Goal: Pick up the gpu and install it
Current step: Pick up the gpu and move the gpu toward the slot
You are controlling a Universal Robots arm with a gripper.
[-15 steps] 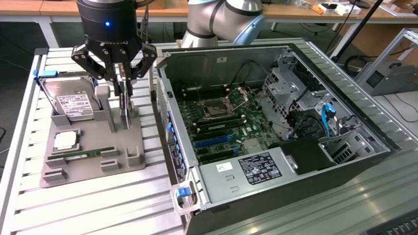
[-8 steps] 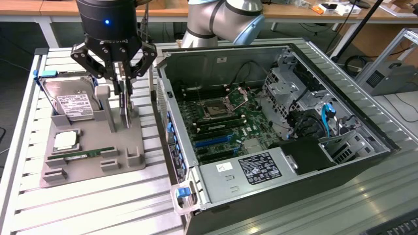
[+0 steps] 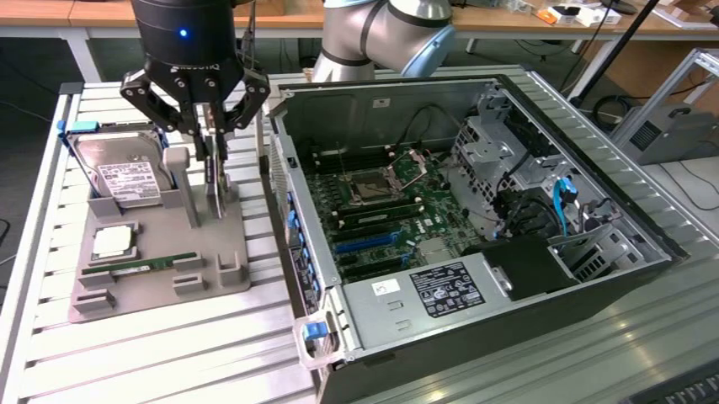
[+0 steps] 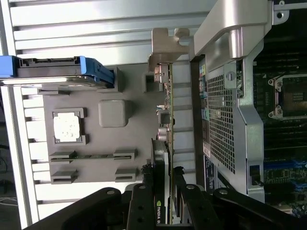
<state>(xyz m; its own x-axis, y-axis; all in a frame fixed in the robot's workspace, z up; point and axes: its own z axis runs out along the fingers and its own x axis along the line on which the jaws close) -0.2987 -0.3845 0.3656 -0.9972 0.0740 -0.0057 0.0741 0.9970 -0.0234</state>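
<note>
Black fingers (image 4: 142, 206) clamp the gpu (image 4: 160, 153), logo (image 4: 157, 214) legible in wrist view.

Thin dark gpu (image 3: 219, 192), silver end bracket, upright on edge between the jaws, at grey tray (image 3: 168, 227)

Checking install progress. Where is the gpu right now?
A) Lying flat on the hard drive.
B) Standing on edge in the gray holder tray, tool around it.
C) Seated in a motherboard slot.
B: the gpu stands on edge in the gray holder tray, with the tool closed around its upper edge.
</note>
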